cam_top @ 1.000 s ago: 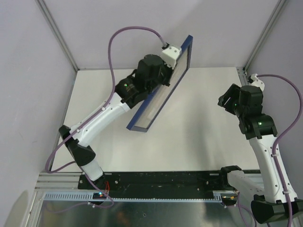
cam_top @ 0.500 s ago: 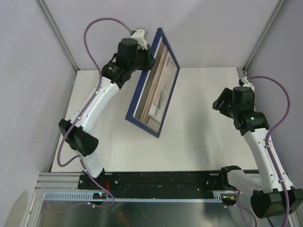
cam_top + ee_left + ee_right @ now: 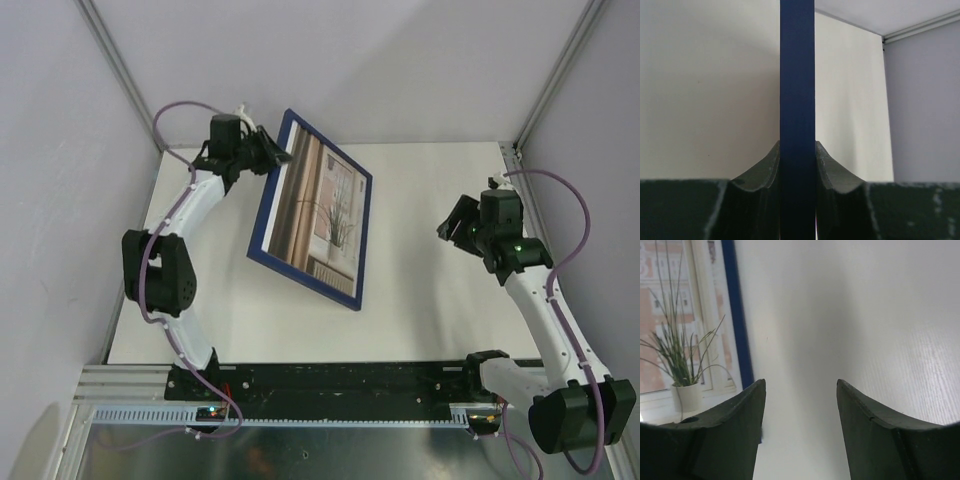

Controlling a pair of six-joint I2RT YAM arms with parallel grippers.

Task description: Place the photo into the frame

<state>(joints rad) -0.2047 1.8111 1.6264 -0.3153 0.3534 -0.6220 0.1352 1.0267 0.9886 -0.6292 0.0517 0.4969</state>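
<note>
The navy blue frame (image 3: pixel 308 282) faces up, tilted, its upper left edge raised. The photo (image 3: pixel 318 204) of a potted plant at a window shows inside it. My left gripper (image 3: pixel 272 157) is shut on the frame's upper left edge; in the left wrist view the blue edge (image 3: pixel 797 75) stands between the two fingers, with the gripper (image 3: pixel 797 147) clamped on it. My right gripper (image 3: pixel 452 226) is open and empty, to the right of the frame. In the right wrist view the gripper (image 3: pixel 800 382) hovers over bare table, with the frame (image 3: pixel 737 330) and photo (image 3: pixel 675 340) at the left.
The white table (image 3: pixel 430 300) is bounded by grey walls at the back and sides, with a metal rail (image 3: pixel 520 160) at the back right corner. A black base rail (image 3: pixel 340 380) runs along the near edge.
My left arm has swung left and back, turning the frame from nearly edge-on to face up and lowering it. My right gripper has moved a little left.
</note>
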